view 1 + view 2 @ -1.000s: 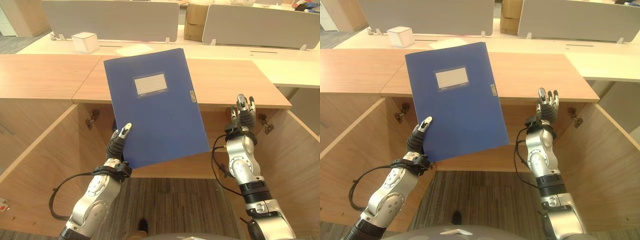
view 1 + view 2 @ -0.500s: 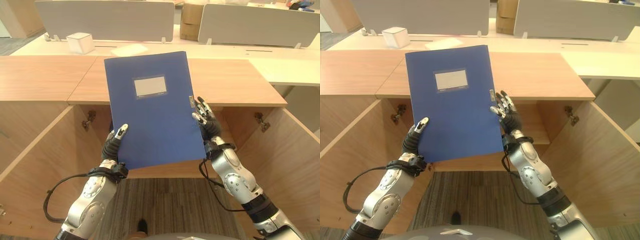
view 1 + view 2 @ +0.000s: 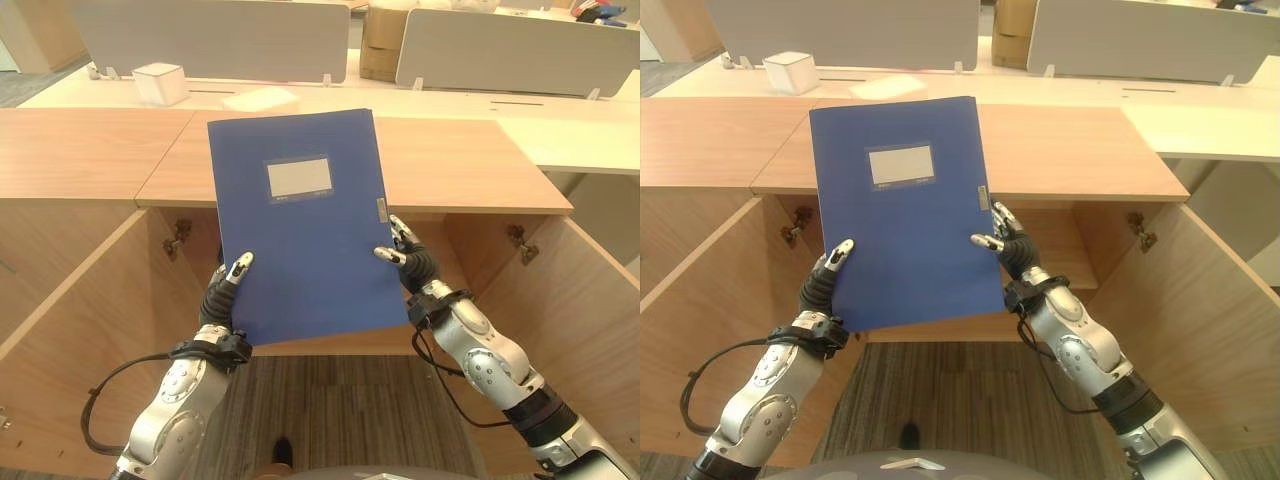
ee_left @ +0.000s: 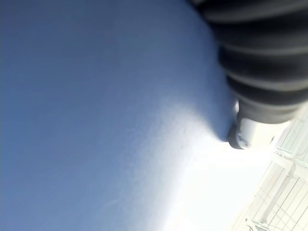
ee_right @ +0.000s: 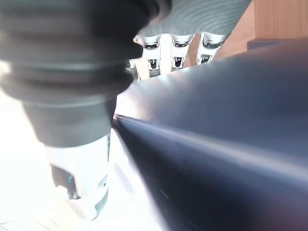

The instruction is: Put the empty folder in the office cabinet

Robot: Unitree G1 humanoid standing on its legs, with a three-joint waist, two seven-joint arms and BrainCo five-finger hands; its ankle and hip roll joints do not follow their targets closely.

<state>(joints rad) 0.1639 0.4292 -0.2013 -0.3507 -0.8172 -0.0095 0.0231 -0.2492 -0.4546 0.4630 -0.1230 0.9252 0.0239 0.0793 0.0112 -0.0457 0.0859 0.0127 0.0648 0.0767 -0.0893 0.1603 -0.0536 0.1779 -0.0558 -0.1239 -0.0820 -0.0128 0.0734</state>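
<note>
Left hand [image 3: 225, 297] clamped on folder [image 3: 300, 220], right hand open at its right edge, above open cabinet [image 3: 440, 240]: lower it level, then slide inside.

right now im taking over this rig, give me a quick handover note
Left hand: shut on the blue folder, thumb on its front near the lower left corner.
Right hand: open at the folder's right edge, thumb in front.
The folder is held up, roughly upright, in front of the open cabinet, above its desk top.
Done: folder in the left hand.
Left: lower it into the cabinet and let go.
</note>
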